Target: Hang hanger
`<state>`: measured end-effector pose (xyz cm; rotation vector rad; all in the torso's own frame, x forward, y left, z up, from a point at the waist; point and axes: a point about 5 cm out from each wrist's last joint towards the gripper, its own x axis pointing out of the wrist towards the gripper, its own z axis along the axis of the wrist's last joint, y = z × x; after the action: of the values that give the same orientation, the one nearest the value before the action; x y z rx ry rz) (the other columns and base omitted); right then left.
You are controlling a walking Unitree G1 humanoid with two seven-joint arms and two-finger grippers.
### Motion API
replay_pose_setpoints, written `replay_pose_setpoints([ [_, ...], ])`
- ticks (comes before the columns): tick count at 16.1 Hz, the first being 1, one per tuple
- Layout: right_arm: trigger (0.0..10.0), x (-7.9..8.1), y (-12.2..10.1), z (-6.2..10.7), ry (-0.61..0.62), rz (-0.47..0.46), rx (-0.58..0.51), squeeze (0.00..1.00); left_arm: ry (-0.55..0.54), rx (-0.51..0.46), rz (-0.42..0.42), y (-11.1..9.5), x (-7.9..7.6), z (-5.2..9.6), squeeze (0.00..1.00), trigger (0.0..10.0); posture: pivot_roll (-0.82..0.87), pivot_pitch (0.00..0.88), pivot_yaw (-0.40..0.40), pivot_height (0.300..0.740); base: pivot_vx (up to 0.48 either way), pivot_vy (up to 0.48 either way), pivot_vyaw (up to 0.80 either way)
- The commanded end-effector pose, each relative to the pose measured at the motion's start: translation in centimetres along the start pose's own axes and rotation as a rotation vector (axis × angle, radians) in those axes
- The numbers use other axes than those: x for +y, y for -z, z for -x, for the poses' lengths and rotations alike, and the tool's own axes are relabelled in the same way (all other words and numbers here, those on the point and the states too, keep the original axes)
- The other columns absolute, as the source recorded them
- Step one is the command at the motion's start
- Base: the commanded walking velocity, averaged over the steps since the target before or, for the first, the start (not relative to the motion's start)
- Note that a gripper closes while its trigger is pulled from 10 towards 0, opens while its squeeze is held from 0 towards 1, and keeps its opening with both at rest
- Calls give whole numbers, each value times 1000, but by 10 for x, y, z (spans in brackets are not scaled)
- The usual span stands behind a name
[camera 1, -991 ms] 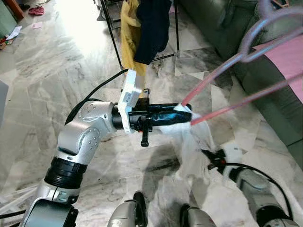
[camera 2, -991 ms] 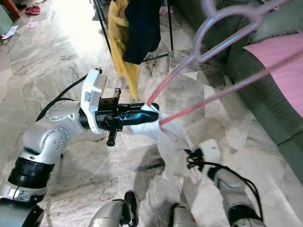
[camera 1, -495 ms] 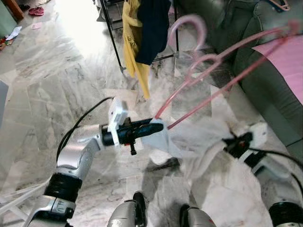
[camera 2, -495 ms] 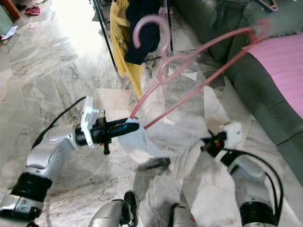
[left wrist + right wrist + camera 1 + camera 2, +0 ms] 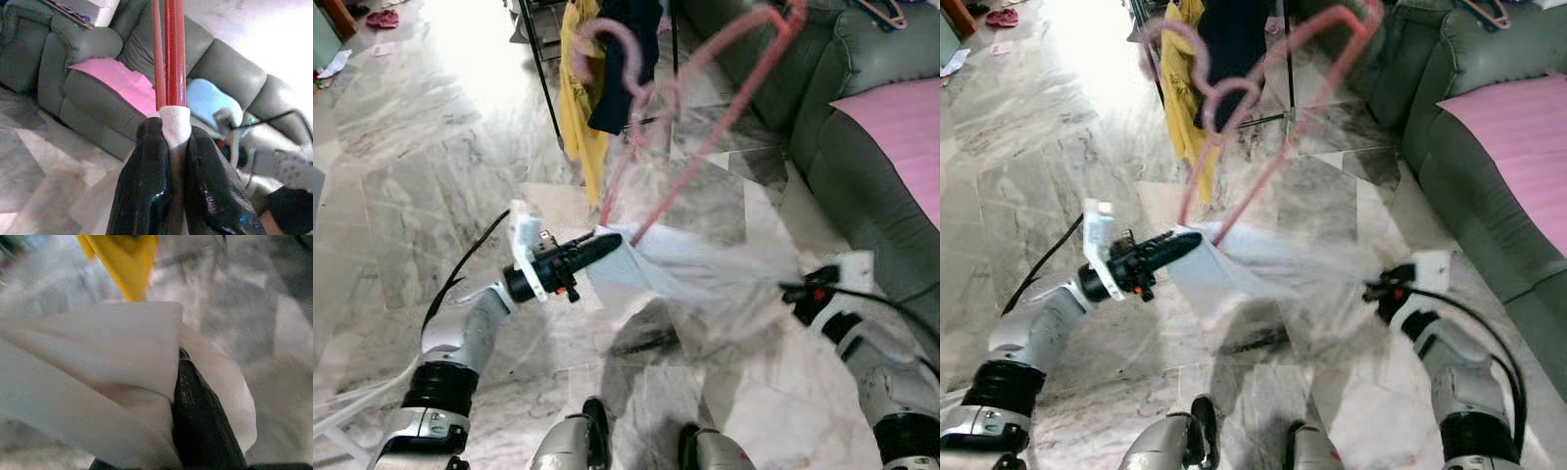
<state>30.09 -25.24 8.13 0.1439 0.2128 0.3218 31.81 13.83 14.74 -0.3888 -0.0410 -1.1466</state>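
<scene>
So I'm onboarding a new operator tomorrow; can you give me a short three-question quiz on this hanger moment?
1. True or false: the left gripper has its fingers closed on the pink hanger.
2. Multiple choice: what is the right gripper holding? A) the yellow garment B) the white cloth C) a pink cushion
3. Fill in: behind the hanger's hook, a yellow garment and a dark one hang on a black ____.

Key: 1 true; the left wrist view shows both fingers pinching the hanger's wrapped end. 2 B; the white cloth stretches between both grippers. 3 rack.
</scene>
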Motion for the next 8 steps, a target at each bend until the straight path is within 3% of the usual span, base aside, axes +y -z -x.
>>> replay_pose_setpoints([
  [1, 4627, -6, 4, 1, 51, -1, 47, 0, 17, 5, -10, -3, 0, 4, 0, 10000, -85, 223, 34, 740, 0, 0, 0],
  [2, 8510, -3, 6, -2, 60, -45, 62, 0, 9, 12, -30, -1, 0, 3, 0, 10000, -86, 222, 32, 740, 0, 0, 0],
  [3, 10000, 3, 11, -6, 38, -50, 104, 0, 6, 17, -44, 0, -1, 1, 0, 10000, -89, 222, 31, 740, 0, 0, 0],
  [5, 10000, 15, 19, -10, -29, 11, 160, 0, 30, 18, -38, 4, -6, -6, 0, 10000, -91, 222, 29, 740, 0, 0, 0],
  [8, 10000, 19, 26, -8, -73, 37, 205, 0, 64, 21, -52, 4, -11, -12, 0, 10000, -94, 223, 26, 740, 0, 0, 0],
])
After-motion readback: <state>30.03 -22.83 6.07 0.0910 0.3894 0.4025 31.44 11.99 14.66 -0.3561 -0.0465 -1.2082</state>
